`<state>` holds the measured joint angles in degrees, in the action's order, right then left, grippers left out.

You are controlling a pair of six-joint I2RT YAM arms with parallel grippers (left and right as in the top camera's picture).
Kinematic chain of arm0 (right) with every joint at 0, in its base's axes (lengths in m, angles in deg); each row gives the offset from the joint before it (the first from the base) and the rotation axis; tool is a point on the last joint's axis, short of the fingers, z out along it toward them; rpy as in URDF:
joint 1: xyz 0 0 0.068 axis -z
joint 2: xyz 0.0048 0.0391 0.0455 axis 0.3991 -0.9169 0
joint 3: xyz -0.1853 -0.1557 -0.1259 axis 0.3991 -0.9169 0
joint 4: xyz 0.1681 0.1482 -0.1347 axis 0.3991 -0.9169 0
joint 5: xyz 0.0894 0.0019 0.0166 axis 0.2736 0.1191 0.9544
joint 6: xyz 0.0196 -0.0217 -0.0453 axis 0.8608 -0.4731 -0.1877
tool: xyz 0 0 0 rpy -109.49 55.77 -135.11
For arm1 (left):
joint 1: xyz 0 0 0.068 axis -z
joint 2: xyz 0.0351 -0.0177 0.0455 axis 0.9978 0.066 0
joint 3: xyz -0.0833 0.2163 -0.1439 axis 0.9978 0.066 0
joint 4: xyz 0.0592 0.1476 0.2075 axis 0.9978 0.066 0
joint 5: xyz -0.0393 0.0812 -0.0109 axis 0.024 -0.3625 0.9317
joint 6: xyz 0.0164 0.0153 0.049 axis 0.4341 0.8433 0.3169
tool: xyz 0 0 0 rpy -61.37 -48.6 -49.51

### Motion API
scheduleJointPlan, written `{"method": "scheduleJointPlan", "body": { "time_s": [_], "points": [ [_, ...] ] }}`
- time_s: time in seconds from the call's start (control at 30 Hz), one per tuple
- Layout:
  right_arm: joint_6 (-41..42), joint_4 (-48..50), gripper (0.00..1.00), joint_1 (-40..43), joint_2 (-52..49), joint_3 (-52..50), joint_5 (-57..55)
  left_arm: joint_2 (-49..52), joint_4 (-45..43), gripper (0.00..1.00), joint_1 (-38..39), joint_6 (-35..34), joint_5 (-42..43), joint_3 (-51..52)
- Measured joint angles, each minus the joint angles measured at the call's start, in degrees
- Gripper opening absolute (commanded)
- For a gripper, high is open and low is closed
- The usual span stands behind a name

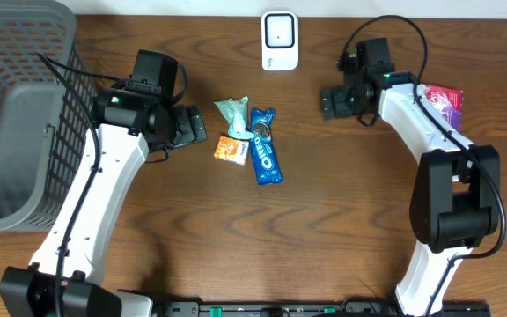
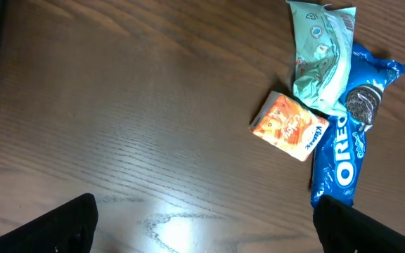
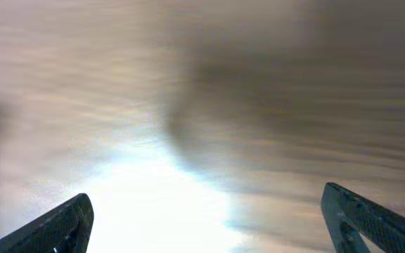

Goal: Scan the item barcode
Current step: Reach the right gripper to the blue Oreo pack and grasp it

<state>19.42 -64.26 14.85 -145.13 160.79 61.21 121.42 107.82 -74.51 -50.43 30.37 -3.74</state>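
- The left tool (image 1: 192, 125) has its fingers spread wide with nothing between them. It hovers just beside the snack pile and faces it, so my guess is it's lined up to grab the next item.
- The pile sits mid-bench. An Oreo pack (image 1: 266, 157) lies flat, a mint-green packet (image 1: 234, 111) overlaps its top end, and a small orange packet (image 1: 231, 149) touches its left side.
- The right tool (image 1: 331, 102) is also wide apart and empty, and its wrist view is just blurry bare wood. It's near the white scanner (image 1: 279, 40) at the far edge, probably because that's where items get shown.
- A pink packet (image 1: 444, 101) lies on the bench (image 1: 341, 211) on the far side of the right arm. Can't tell if it's been scanned.
- A grey basket (image 1: 25, 53) fills the far left corner, likely the drop-off.
- In the way: the green packet lying over the Oreo pack makes a clean grab awkward, and the orange one looks easiest. No barcode is visible on any of them.
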Motion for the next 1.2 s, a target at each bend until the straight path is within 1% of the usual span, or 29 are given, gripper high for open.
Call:
{"method": "scheduleJointPlan", "body": {
  "time_s": [0.13, 0.23, 0.37, 0.5, 0.63, 0.73, 0.77, 0.83, 0.9, 0.93, 0.97, 1.03, 1.07, 1.2],
  "points": [
    [0.26, -3.19, 0.99, -0.37, 0.02, 0.04, 18.29, 0.00, 0.02, 0.98, 0.00, 0.00, 0.02, 0.00],
    [0.44, -3.87, 0.99, -3.39, 0.02, 0.04, 24.35, 0.00, 0.00, 0.98, 0.00, 0.00, 0.00, 0.00],
    [1.79, -3.58, 0.99, -8.09, 0.02, -0.04, 24.06, 0.00, 0.00, 0.98, 0.00, -0.02, 0.00, 0.00],
    [10.93, -1.46, 0.99, -12.96, 0.02, -1.62, 16.41, 0.00, 0.00, 0.98, 0.00, -0.02, 0.00, 0.00],
    [15.23, 3.67, 0.99, -15.78, 0.04, -4.35, 12.72, 0.00, 0.00, 0.98, 0.00, 0.00, 0.00, 0.00],
    [18.05, 5.33, 0.99, -17.05, 0.04, -6.03, 11.10, 0.00, 0.00, 0.98, 0.00, 0.00, 0.00, 0.00],
    [19.06, 5.70, 0.93, -17.40, 0.04, -6.56, 10.51, 0.00, 0.00, 0.98, 0.00, -0.02, 0.00, 0.00],
    [20.55, 6.21, 0.88, -17.70, 0.04, -7.58, 9.73, 0.00, 0.00, 0.98, 0.00, -0.02, 0.00, 0.00],
    [21.75, 6.82, 0.87, -17.90, 0.04, -9.11, 9.14, 0.00, 0.00, 0.98, 0.00, 0.00, 0.00, 0.00],
    [21.77, 7.13, 0.81, -18.01, 0.04, -9.77, 8.94, 0.00, 0.00, 0.98, 0.00, 0.00, 0.00, 0.00],
    [22.05, 8.26, 0.70, -18.14, 0.44, -10.34, 8.83, 0.00, 0.00, 0.98, 0.00, 0.00, 0.00, 0.00],
    [23.04, 10.84, 0.50, -18.78, 0.72, -12.13, 8.59, 0.00, 0.00, 0.98, 0.00, -0.02, 0.00, 0.00],
    [23.30, 12.04, 0.44, -18.86, 0.81, -12.90, 8.61, 0.00, -0.02, 0.98, 0.00, -0.02, 0.00, 0.00],
    [26.10, 16.09, 0.36, -19.02, 1.05, -15.23, 8.57, 0.00, 0.00, 0.98, 0.00, -0.02, 0.00, 0.00]
  ]
}}
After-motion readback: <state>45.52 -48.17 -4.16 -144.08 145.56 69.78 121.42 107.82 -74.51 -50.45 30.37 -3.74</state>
